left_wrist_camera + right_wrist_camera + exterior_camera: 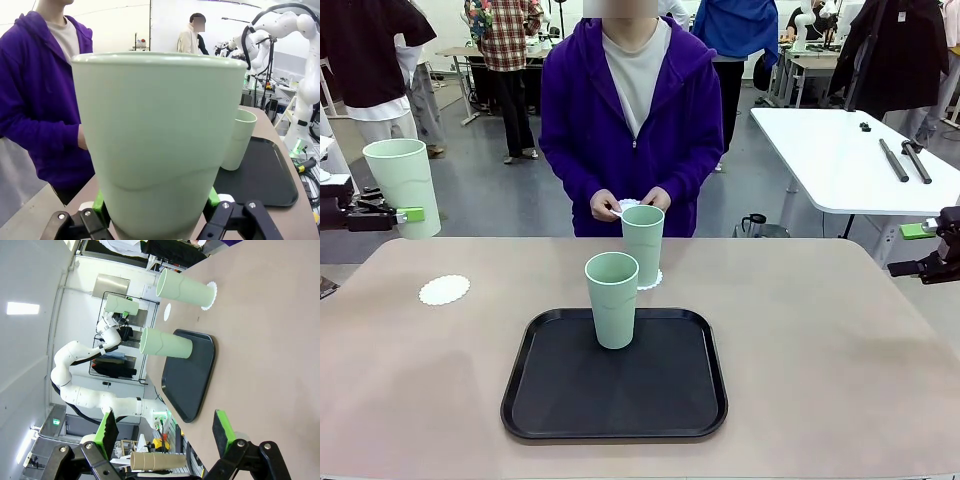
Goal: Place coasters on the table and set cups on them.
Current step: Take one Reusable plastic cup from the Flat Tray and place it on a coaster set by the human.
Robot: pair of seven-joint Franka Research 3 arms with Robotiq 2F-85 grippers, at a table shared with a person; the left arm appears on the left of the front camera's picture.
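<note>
My left gripper [408, 214] is shut on a mint-green cup [405, 185] held upright above the table's [820, 340] far left edge; that cup [160, 140] looms large between the fingers [102, 207]. A bare lacy coaster [444, 290] lies on the table below and to its right. A second cup [642, 245] stands on a coaster [654, 280] behind the tray. A third cup [612, 300] stands on the black tray [550, 400]. The person's hands hold another coaster [628, 207]. My right gripper [912, 250] hovers open at the right edge, its fingers [222, 432] wide apart over bare tabletop.
The black tray [192, 385] sits at the front centre. A person in a purple hoodie stands at the far edge. A white table [840, 150] with black tools lies behind on the right. Bare tabletop stretches right and left of the tray.
</note>
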